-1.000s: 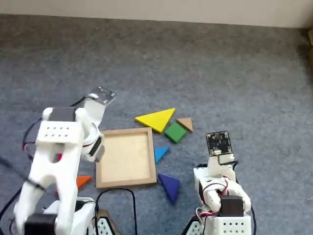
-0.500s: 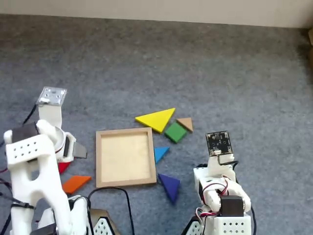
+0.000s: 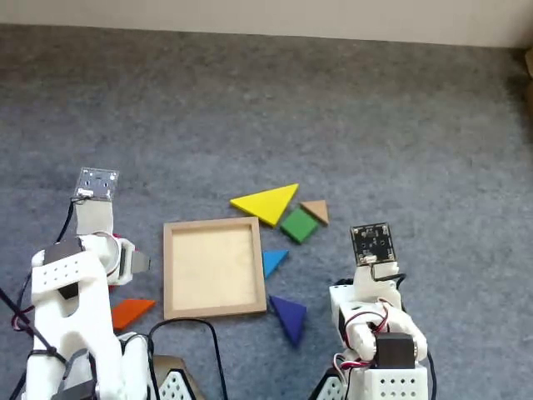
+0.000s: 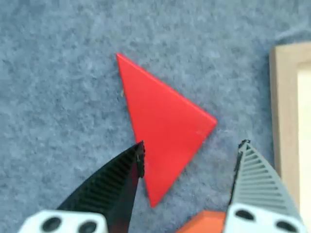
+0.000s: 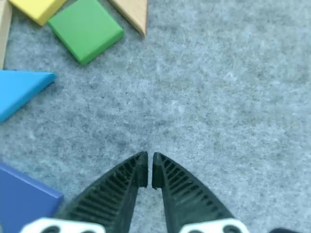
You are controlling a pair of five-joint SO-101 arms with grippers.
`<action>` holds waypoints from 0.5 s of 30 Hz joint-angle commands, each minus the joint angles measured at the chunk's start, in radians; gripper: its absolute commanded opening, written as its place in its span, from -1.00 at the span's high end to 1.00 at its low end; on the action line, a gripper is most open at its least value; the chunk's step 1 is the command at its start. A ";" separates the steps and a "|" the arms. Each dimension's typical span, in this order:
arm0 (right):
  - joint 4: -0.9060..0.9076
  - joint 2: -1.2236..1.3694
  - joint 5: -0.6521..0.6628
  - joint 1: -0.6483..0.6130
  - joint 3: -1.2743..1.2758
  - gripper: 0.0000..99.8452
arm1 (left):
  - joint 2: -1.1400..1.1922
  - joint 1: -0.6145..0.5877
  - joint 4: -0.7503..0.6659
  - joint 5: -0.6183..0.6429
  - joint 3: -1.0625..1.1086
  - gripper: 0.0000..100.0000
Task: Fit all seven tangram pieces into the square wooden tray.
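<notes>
Between the fingertips of the left pincer: large red wooden triangle, flat on the grey carpet. Pincer released, spread wide, grasping nothing. Black finger level with one slanted edge of the piece, grey finger apart from the opposite edge. Judged: straddles the tapering corner so as to close across it for a lift.

Just behind the grey finger: corner of a flat orange wooden piece, near the red tip. Risk noted: could be nudged or caught on closing. Beyond the grey finger, near but apart from the triangle: pale rim of the square wooden tray. Interior bare, no piece fitted yet.

Ahead of the right pincer: bare carpet. Pincer clenched on nothing, tips together. Well beyond its tips, toward the tray side: green wooden square, yellow triangle, tan triangle. Nearer on the same side: light blue triangle. Closest alongside: dark blue piece. None obstructing the tray opening.
</notes>
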 commanded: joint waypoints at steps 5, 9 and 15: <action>0.007 -0.013 0.008 0.010 0.148 0.93 | -0.012 -0.010 -0.049 0.006 -0.019 0.40; 0.007 -0.013 0.008 0.010 0.148 0.93 | 0.051 -0.036 -0.046 0.005 -0.073 0.39; 0.007 -0.013 0.008 0.010 0.148 0.93 | 0.395 -0.045 -0.037 0.002 -0.255 0.40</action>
